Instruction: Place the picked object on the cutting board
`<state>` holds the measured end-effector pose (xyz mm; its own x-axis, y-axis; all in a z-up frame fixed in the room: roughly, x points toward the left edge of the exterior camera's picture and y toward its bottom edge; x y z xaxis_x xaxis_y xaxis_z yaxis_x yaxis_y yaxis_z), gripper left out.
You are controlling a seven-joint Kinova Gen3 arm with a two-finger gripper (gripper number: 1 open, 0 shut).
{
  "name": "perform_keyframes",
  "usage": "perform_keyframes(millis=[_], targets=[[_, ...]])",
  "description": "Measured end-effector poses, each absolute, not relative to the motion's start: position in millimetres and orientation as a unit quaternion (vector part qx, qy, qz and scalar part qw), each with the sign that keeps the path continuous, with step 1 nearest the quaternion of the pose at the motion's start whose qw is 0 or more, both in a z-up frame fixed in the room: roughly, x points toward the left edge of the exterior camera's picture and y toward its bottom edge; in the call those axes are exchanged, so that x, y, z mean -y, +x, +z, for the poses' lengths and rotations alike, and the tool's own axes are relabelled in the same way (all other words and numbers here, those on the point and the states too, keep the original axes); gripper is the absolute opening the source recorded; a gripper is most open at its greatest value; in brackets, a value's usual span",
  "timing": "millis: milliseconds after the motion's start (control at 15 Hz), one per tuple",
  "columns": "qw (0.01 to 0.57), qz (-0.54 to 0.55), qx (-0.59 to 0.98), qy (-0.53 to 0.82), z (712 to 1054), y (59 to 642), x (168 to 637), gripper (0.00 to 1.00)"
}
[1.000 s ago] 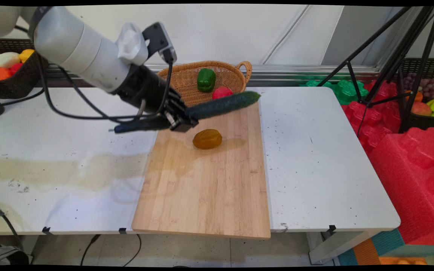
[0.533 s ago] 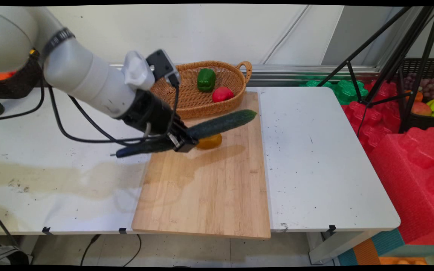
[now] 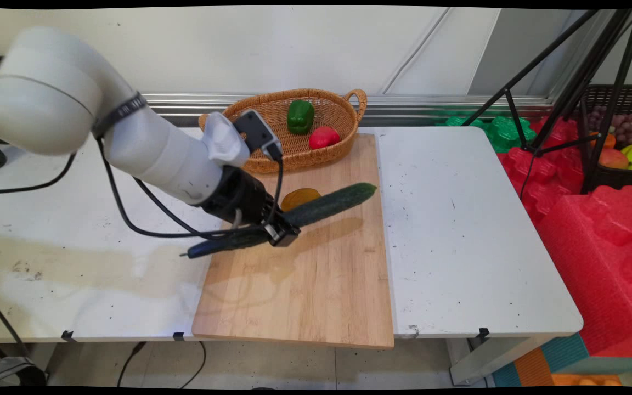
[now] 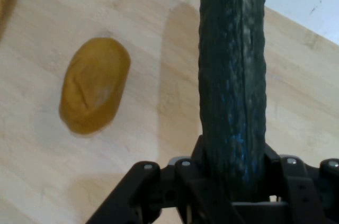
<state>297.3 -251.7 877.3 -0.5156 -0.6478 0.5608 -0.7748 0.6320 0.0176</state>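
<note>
My gripper [image 3: 278, 233] is shut on a long dark green cucumber [image 3: 329, 203], which it holds nearly level a little above the wooden cutting board [image 3: 299, 285]. The cucumber's far end points right, its stem end [image 3: 198, 252] sticks out left past the board's edge. In the hand view the cucumber [image 4: 233, 75] runs straight up from between the fingers. A brownish-yellow potato-like piece [image 3: 297, 197] lies on the board just behind the cucumber, seen at the left in the hand view [image 4: 95, 83].
A wicker basket [image 3: 272, 142] at the board's far end holds a green pepper [image 3: 300, 116] and a round red tomato-like fruit. Black cables [image 3: 146, 208] hang from the arm over the table's left part. Red foam blocks [image 3: 596, 241] and a tripod [image 3: 568, 77] stand to the right.
The arm has carried the cucumber down and toward the near side, from beside the basket to low over the board in front of the yellow piece. The grip stays shut.
</note>
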Motion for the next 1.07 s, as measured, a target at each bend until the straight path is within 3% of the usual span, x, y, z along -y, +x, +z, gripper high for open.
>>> perform_keyframes(millis=[1067], targets=[[0.259, 0.096, 0.866, 0.418, 804.9, 273.6, 264.8, 0.0]])
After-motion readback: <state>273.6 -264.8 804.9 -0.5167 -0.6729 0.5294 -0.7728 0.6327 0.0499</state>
